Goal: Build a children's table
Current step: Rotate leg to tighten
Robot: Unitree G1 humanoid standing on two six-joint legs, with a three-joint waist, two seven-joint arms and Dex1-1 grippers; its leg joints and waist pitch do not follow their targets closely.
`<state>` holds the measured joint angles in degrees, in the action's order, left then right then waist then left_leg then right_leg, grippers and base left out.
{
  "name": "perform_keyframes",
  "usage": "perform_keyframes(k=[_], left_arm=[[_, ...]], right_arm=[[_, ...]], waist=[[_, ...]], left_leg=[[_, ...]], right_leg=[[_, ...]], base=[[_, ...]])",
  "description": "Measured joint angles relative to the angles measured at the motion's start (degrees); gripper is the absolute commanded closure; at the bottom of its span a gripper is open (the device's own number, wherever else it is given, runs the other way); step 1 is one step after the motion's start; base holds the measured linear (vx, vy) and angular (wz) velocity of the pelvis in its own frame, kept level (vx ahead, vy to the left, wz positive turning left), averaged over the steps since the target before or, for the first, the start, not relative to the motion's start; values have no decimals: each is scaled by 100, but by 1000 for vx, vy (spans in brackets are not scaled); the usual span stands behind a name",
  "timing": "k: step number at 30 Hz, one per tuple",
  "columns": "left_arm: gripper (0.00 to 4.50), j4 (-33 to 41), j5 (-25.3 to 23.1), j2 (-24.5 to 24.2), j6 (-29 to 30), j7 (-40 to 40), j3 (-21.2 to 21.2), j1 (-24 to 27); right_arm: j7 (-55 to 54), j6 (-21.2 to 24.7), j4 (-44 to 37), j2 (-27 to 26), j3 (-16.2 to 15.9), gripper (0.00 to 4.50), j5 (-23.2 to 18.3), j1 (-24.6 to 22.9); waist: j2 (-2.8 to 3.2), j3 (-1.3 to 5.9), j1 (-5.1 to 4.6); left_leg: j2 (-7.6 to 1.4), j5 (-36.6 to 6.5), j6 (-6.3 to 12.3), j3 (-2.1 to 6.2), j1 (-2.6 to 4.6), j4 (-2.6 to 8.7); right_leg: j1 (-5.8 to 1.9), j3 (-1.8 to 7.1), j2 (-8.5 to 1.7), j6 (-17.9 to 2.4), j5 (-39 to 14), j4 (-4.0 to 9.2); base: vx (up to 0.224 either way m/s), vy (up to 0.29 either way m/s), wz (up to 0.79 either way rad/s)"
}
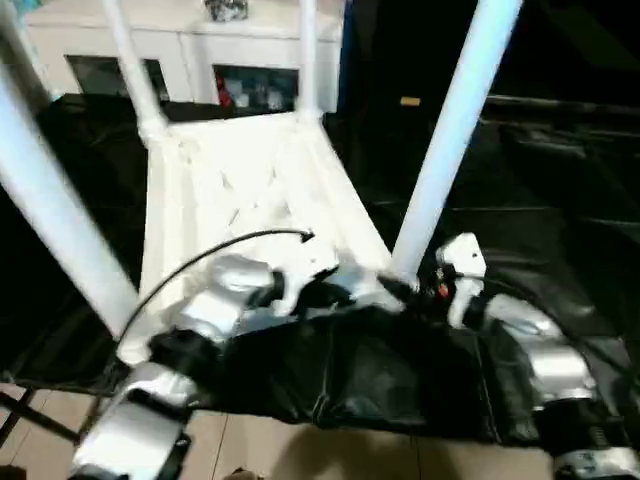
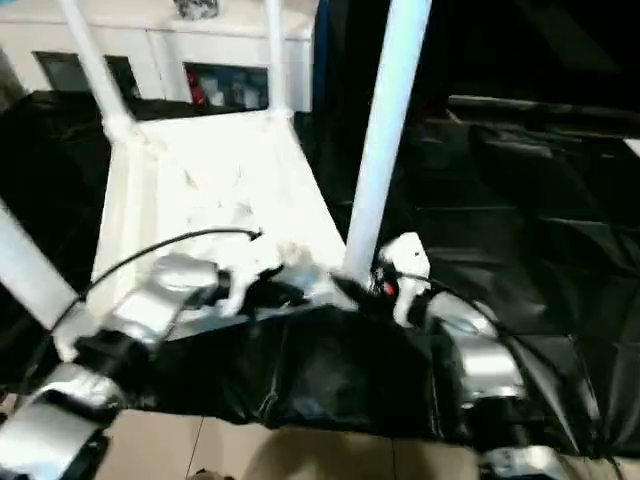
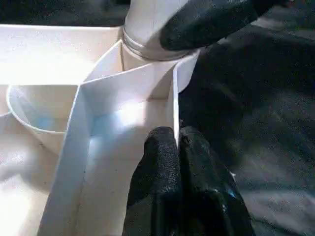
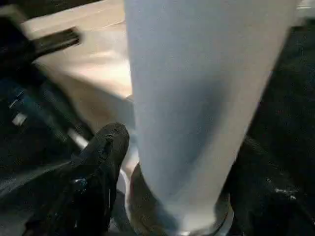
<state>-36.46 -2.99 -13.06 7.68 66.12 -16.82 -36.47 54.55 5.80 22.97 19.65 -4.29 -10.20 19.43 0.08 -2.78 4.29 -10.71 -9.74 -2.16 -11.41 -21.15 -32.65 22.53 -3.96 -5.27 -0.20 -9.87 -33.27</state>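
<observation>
Black sheeting [image 1: 520, 250] is covering the worktop, where the children's table [image 1: 240, 200] is lying upside down with its legs pointing up. Behind it, a white cabinet [image 1: 180, 50] is standing. The left end effector [image 3: 177, 162] is pinching the tabletop's thin edge rib with its fingers closed together. The right end effector [image 4: 172, 196] is wrapping its fingers around the base of the near right leg [image 1: 450, 140], seated in its corner socket.

Probably a home-like test room: beyond the left gripper [image 1: 352, 290], a white cabinet [image 1: 190, 55] with glass doors; black sheeting [image 1: 540, 200] drapes the work surface, tiled floor [image 1: 300, 455] beneath.
</observation>
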Motion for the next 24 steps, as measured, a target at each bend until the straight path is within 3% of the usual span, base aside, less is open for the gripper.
perform_keyframes(k=[2, 7, 18, 24], left_arm=[[450, 32, 52, -89, -25, 260, -45, 1], [450, 95, 112, -295, -100, 732, -136, 37], [450, 44, 111, -395, -203, 861, -138, 46], [450, 15, 109, -396, -235, 860, -139, 46]], right_arm=[[547, -96, 0, 275, -213, 141, -9, 71], [1429, -279, 81, 539, -532, 141, 111, 224], [1701, -431, 393, 496, -637, 169, 125, 395], [1655, -392, 398, 448, -582, 222, 119, 361]], waist=[[-5, 1, 108], [-40, 0, 229], [-121, 0, 225], [-127, 7, 232]], left_leg=[[-4, 13, 22, -7, -14, 1], [-7, 2, 3, -13, -18, -21], [-8, -1, -8, -16, -11, -56], [-8, -1, -8, -16, -9, -56]], right_leg=[[18, 0, 1, -3, -2, -5], [25, 7, -2, -4, -5, -25], [27, 22, -7, 4, -9, -80], [25, 22, -7, 5, -10, -81]], base=[[0, 0, 0], [0, 0, 0], [0, 0, 0], [0, 0, 0]])
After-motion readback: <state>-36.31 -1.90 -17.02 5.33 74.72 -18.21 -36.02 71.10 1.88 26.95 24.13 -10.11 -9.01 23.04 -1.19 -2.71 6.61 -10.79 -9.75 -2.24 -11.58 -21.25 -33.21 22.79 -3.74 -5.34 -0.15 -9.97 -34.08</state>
